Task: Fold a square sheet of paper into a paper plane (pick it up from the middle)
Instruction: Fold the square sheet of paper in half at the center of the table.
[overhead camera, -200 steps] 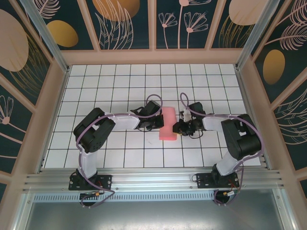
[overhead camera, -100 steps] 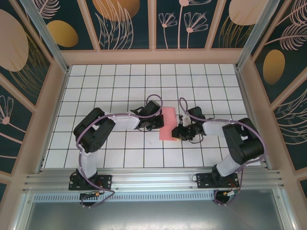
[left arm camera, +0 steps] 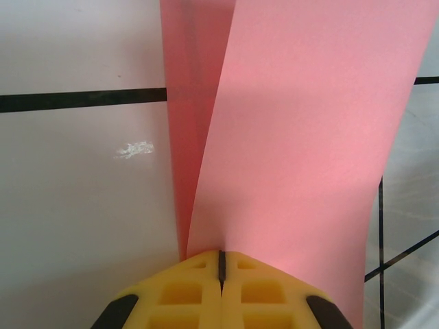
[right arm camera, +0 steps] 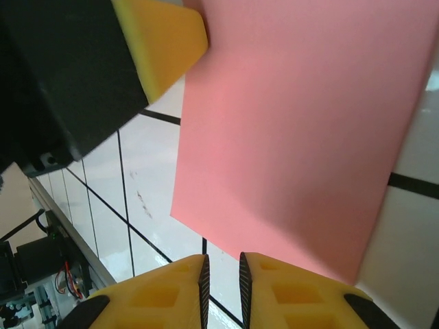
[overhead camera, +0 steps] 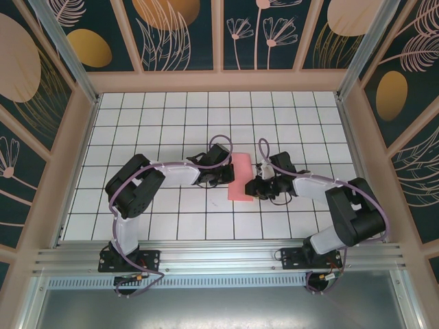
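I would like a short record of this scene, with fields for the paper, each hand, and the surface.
paper: salmon-pink sheet of paper, doubled over into two layers, not yet a plane
left hand: shut on the paper's edge
right hand: fingers nearly together beside the paper's opposite edge; grip unclear
surface: white table with black grid lines

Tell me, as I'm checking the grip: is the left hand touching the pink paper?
Touching. In the left wrist view the left hand, shut, pinches the pink paper.
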Motion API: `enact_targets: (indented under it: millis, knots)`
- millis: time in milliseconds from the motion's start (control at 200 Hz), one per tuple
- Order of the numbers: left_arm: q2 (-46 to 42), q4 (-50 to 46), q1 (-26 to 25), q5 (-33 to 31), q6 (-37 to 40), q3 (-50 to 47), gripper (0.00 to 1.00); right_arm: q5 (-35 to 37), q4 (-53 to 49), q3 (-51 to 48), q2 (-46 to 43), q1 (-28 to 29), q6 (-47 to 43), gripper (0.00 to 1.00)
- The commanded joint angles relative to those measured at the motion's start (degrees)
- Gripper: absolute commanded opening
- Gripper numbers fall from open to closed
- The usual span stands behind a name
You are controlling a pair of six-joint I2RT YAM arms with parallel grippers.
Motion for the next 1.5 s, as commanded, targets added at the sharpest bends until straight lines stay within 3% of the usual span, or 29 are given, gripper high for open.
enact_targets:
  millis: [0, 165, 415, 721, 921, 1236, 1496]
  knots:
    - [3.66, -4.78, -0.51, -0.20, 1.34, -0.63, 0.00, 0.12, 0.38, -2.33, 1.48, 0.80, 0.88, 0.22]
    - [3.60, -4.87, -0.51, -0.11, 1.49, -0.75, 0.00, 2.69, -0.37, -2.67, 3.27, 0.81, 0.61, 0.22]
    - [3.73, -5.09, -0.44, -0.07, 1.70, -0.60, 0.00, 3.94, -6.13, 6.40, -1.54, -0.80, -2.43, 0.22]
    - [3.93, -5.51, -0.52, -0.07, 1.97, -0.40, 0.00, 2.52, -0.69, 12.82, 11.06, -4.89, -3.70, 0.23]
    - [3.90, -5.74, -0.50, -0.30, 2.02, -0.66, 0.00, 3.22, 1.00, 11.39, 15.70, -6.28, -4.20, 0.23]
    - [3.95, -5.97, -0.49, -0.42, 2.19, -0.60, 0.00, -0.21, -1.36, 15.27, 10.63, -6.76, -4.67, 0.23]
    - [4.44, -5.97, -0.52, -0.13, 2.37, -0.05, 0.00, 0.96, 0.03, 16.77, 16.92, -8.05, -5.18, 0.23]
